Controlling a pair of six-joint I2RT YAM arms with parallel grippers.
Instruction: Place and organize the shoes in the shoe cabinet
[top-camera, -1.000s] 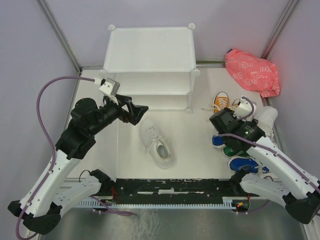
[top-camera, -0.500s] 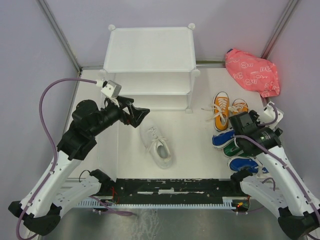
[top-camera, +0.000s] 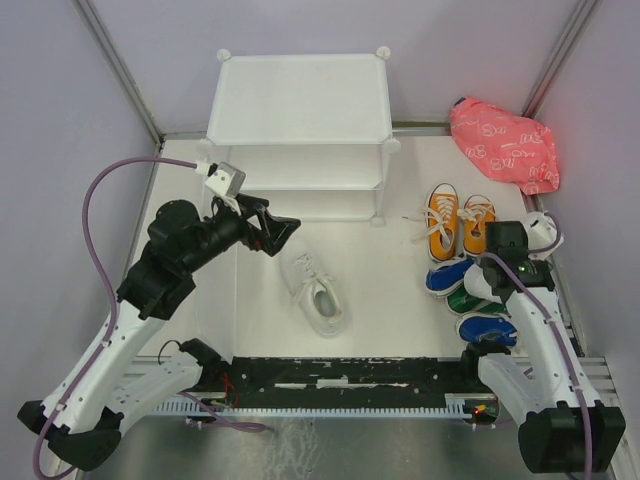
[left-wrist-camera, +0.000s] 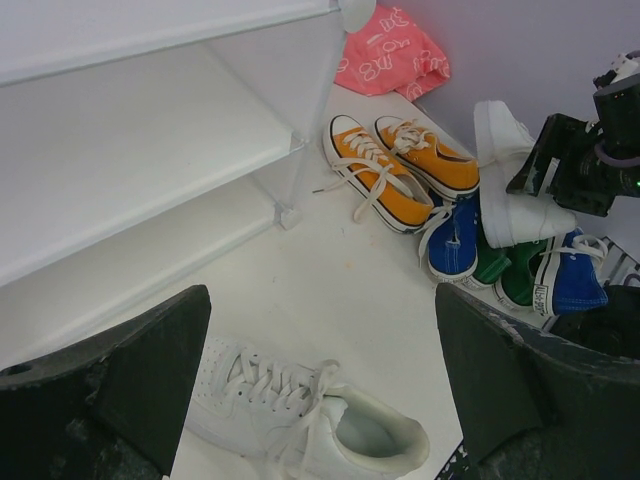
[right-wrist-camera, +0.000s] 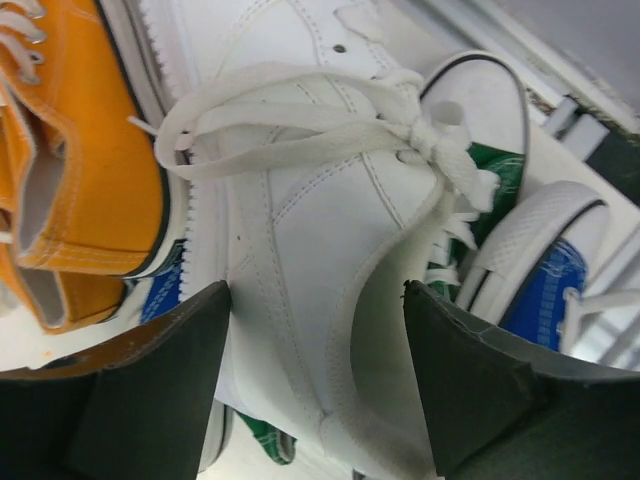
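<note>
Where pale lilac walls (top-camera: 60, 110) close in a white surface (top-camera: 390, 300), the shoe cabinet (top-camera: 300, 110) stands at the far middle, its front toward the arms and its inner shelf showing in the left wrist view. The left arm (top-camera: 175, 250) rises from the near left corner, bends and reaches rightward, with a purple cable (top-camera: 95, 200) looping beside it. The left end effector (top-camera: 278, 231) hangs before the cabinet's lower opening, fingers spread wide with nothing between them, well above the level of a lone white shoe (top-camera: 315, 290) lying on the surface. The right arm (top-camera: 540, 330) runs up the right edge. The right end effector (right-wrist-camera: 315, 300) points down over the shoe pile, fingers apart on either side of a second white shoe (right-wrist-camera: 300, 190); whether they touch it cannot be told. A pink patterned bag (top-camera: 505, 142) lies in the far right corner. Near the cabinet's right foot sits the orange pair (top-camera: 458, 222), side by side. The blue shoes (top-camera: 447, 277) and a green shoe (top-camera: 465, 300) are bunched just nearer, with the second white one resting on them.
</note>
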